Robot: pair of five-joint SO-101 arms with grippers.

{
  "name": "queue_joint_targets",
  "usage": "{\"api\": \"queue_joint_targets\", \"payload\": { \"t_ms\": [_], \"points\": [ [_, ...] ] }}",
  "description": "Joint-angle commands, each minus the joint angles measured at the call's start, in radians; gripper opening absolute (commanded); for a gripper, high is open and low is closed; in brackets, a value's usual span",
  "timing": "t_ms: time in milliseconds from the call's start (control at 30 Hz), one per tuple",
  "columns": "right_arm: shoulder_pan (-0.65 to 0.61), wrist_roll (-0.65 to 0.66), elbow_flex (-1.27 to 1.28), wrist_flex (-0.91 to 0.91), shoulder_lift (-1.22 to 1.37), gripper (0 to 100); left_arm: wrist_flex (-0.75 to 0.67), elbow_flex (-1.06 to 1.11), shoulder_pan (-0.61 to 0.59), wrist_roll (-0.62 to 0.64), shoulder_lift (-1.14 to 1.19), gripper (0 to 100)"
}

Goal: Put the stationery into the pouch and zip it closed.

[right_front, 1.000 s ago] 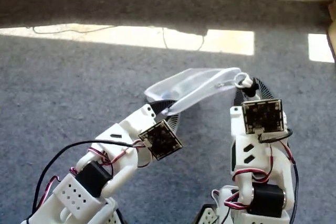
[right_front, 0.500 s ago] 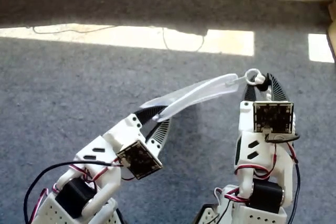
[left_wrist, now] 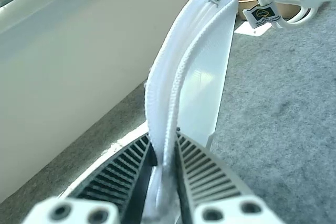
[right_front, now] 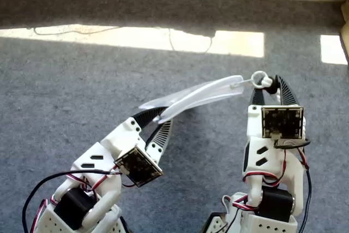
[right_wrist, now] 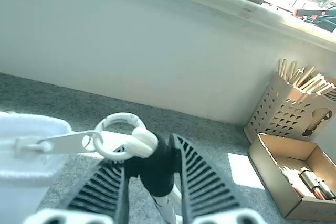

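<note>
Left fingers (left_wrist: 206, 178) pinch the pouch (right_front: 202, 94) end, right fingers (right_wrist: 202, 182) clamp its zipper pull (right_wrist: 52, 143); we cannot make out its contents.

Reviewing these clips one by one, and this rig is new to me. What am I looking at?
Two small white robot arms sit side by side over a grey carpeted surface. One picture looks down from above; the other two come from a camera on each arm's wrist. The left arm's fingers pinch one end of a see-through white zip pouch; the right arm's fingers grip the black tab of the white ring pull at its other end, so the pouch is stretched between them.
</note>
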Motion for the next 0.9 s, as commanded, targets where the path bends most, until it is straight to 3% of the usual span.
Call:
{"api": "queue_joint_targets", "payload": {
  "t_ms": [0, 400, 600, 867],
  "points": [
    [0.038, -0.011, -0.01, -0.045, -0.018, 0.5, 0.003, 0.004, -0.091, 0.012, -0.038, 0],
    [-0.193, -0.011, -0.007, -0.001, -0.01, 0.5, -0.107, 0.018, -0.259, 0.006, -0.038, 0],
    [-0.297, -0.011, 0.024, 0.019, -0.01, 1.1, -0.269, 0.14, -0.283, -0.057, -0.039, 0],
    [-0.334, -0.017, 0.016, 0.12, -0.01, 21.1, -0.322, 0.193, -0.26, -0.106, -0.038, 0]
  ]
}}
